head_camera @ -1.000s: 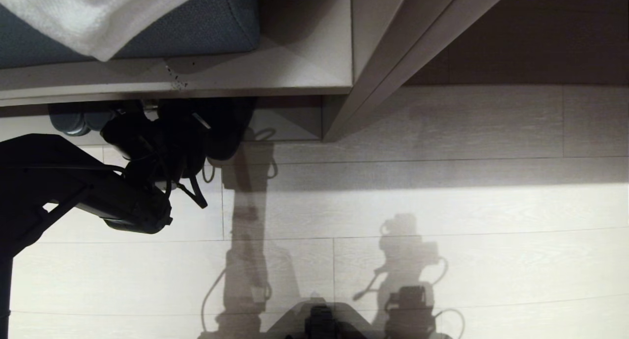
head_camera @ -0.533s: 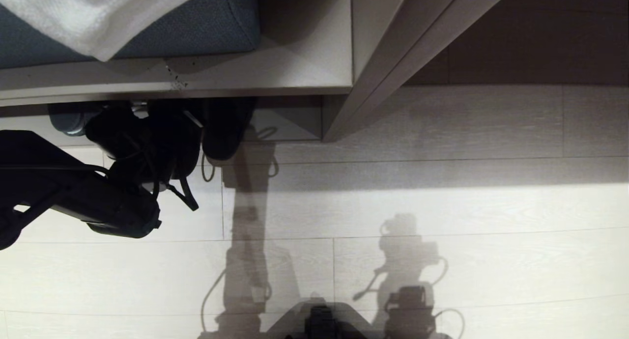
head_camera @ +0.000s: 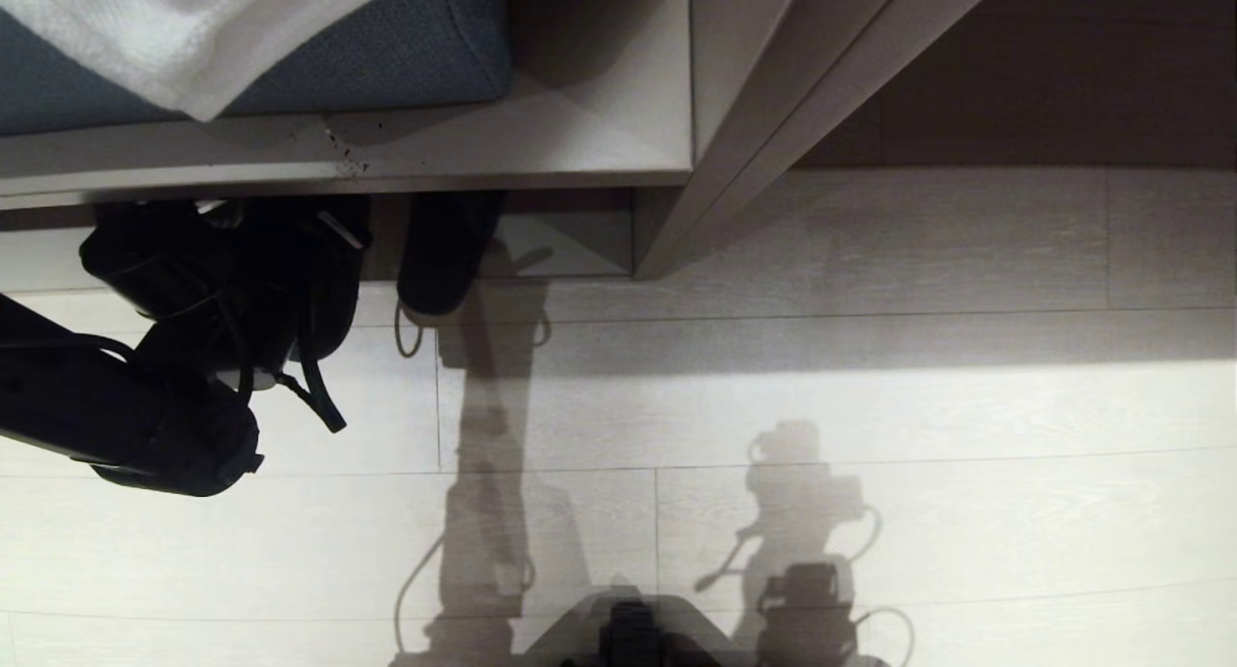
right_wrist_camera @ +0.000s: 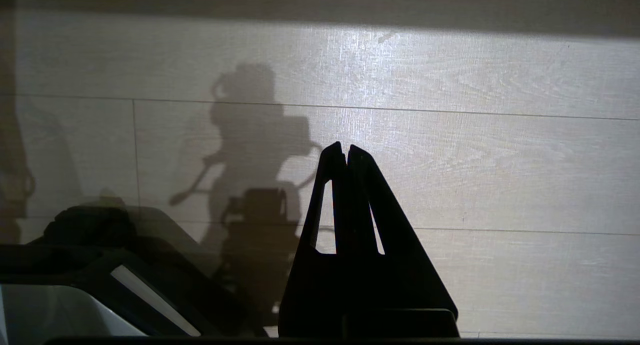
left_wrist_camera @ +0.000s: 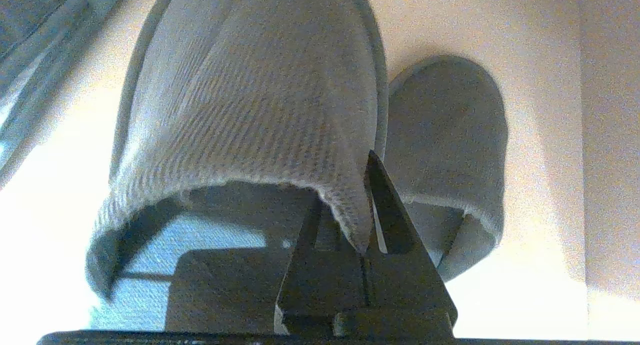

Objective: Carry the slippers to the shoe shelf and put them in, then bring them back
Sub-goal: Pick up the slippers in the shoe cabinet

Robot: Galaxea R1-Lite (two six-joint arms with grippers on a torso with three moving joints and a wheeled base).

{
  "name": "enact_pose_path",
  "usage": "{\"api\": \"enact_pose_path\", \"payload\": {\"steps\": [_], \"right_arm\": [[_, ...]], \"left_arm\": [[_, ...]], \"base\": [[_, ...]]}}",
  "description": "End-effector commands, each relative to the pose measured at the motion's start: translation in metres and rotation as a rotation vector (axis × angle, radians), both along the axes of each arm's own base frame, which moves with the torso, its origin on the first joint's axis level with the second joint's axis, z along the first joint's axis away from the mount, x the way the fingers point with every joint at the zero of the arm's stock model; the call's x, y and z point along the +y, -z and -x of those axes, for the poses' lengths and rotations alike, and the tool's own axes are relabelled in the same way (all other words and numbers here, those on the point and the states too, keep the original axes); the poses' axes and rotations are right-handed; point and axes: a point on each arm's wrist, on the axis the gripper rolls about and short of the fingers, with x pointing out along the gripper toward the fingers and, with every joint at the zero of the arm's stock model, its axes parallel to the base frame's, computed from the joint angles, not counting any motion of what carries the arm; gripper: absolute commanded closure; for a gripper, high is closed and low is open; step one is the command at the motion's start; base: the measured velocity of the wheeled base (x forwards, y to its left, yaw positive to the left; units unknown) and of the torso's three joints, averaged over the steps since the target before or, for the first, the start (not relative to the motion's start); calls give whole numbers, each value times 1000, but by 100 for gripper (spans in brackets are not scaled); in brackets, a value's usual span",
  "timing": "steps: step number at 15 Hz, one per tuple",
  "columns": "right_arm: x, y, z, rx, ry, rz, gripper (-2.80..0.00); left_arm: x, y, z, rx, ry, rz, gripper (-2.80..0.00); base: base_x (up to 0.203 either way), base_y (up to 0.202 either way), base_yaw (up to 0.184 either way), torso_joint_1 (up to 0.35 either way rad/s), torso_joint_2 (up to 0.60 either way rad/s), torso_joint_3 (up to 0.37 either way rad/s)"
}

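Now one of the slippers (left_wrist_camera: 240, 95) hangs pinched by its upper edge in our left gripper (left_wrist_camera: 367, 225), jaws clamped tight on the fabric, while its mate (head_camera: 440, 256) lies at the mouth of the shoe shelf (head_camera: 565, 242), heel sticking out over the floor (head_camera: 870, 406). Compared with a second ago, our left arm has raised the held slipper a little, still close beside its partner. We judge this one is being taken out, and the second remains to fetch. Our right gripper (right_wrist_camera: 346, 150) hangs closed and empty, low over the floor.
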Motion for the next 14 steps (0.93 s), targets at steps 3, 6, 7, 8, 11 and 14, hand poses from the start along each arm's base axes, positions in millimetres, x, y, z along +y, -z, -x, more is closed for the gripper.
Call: {"api": "enact_pose_path", "payload": {"steps": [3, 6, 7, 8, 11, 14], "right_arm": [[0, 12, 0, 0, 0, 1, 0], [0, 12, 0, 0, 0, 1, 0], [0, 12, 0, 0, 0, 1, 0], [0, 12, 0, 0, 0, 1, 0], [0, 12, 0, 0, 0, 1, 0], [0, 12, 0, 0, 0, 1, 0]], "left_arm": [[-1, 12, -11, 20, -1, -4, 0], [-4, 23, -26, 37, 4, -5, -280], [-5, 27, -31, 41, 9, -3, -280], [-6, 30, -34, 47, 12, -2, -280], [-6, 30, -34, 47, 11, -5, -280], [-5, 30, -27, 61, 11, -7, -280]], "base": [[0, 0, 0, 0, 0, 0], [0, 0, 0, 0, 0, 0], [0, 0, 0, 0, 0, 0], [0, 0, 0, 0, 0, 0], [0, 0, 0, 0, 0, 0], [0, 0, 0, 0, 0, 0]]}}
